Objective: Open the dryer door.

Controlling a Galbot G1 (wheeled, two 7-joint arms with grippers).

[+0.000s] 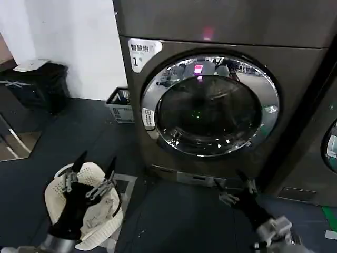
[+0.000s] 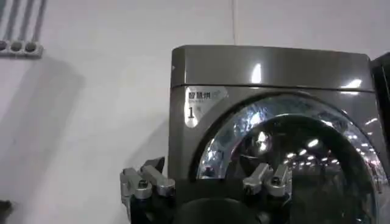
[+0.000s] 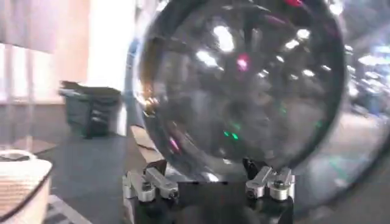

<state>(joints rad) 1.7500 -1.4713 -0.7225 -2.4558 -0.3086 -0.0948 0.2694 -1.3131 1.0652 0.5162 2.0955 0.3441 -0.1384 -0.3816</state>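
The dryer door (image 1: 209, 105) is a round porthole with a wide chrome ring and dark glass, shut flat on the grey machine; a small white sticker sits on its left rim. It also shows in the left wrist view (image 2: 292, 158) and looms close in the right wrist view (image 3: 244, 85). My right gripper (image 1: 235, 185) is low in front of the machine's base, open, below the door and apart from it (image 3: 207, 165). My left gripper (image 1: 95, 164) hangs open over a white basket, well left of the dryer (image 2: 208, 167).
A white woven basket (image 1: 58, 195) lies on the dark floor under my left arm. A grey crate (image 1: 120, 105) stands by the wall beside the dryer, a black bin (image 1: 37, 84) farther left. A neighbouring machine's round door (image 1: 330, 145) shows at the right edge.
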